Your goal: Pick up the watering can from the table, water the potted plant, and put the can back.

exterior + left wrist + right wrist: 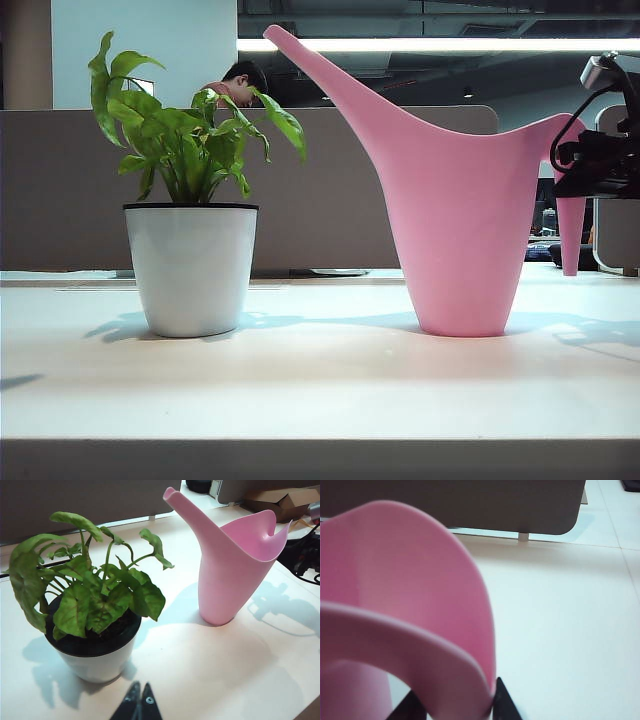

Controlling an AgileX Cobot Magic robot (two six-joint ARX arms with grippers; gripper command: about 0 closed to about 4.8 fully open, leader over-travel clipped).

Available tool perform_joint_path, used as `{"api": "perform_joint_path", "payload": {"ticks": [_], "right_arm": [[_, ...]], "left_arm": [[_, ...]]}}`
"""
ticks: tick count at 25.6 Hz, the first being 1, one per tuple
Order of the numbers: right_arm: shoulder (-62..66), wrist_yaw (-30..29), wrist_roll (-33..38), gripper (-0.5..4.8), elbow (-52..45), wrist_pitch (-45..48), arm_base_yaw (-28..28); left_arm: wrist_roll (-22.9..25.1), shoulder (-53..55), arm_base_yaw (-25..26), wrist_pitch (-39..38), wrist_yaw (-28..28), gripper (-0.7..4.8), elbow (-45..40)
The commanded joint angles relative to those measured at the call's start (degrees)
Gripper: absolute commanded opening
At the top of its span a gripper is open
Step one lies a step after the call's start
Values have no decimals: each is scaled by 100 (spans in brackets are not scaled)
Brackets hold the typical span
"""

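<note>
The pink watering can (460, 230) stands upright on the table (320, 390), right of centre, with its spout rising toward the potted plant (190, 150). The plant's white pot (190, 270) stands to the left, apart from the can. My right gripper (572, 160) is at the can's thin handle on the far right. In the right wrist view the handle (420, 650) fills the gap of that gripper (455, 700), and both black fingers press against it. My left gripper (140, 689) hovers shut and empty over the table, just in front of the potted plant (95, 595).
A grey partition (330, 190) runs along the table's far edge, with a person (240, 82) behind it. In the left wrist view a cardboard box (280, 500) and black cables (305, 560) lie beyond the can (225, 580).
</note>
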Motion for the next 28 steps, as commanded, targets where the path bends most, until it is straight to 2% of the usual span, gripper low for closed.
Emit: {"api": "perform_joint_path", "payload": {"ticks": [1, 16, 28], "right_arm": [[-24, 31, -24, 102, 35, 188, 4], [-24, 181, -24, 57, 35, 267, 2], [-4, 179, -7, 57, 33, 492, 2]], "left_arm": [[131, -9, 2, 33, -9, -5, 31], [136, -9, 2, -20, -11, -5, 31], [155, -9, 2, -50, -11, -5, 31]]}}
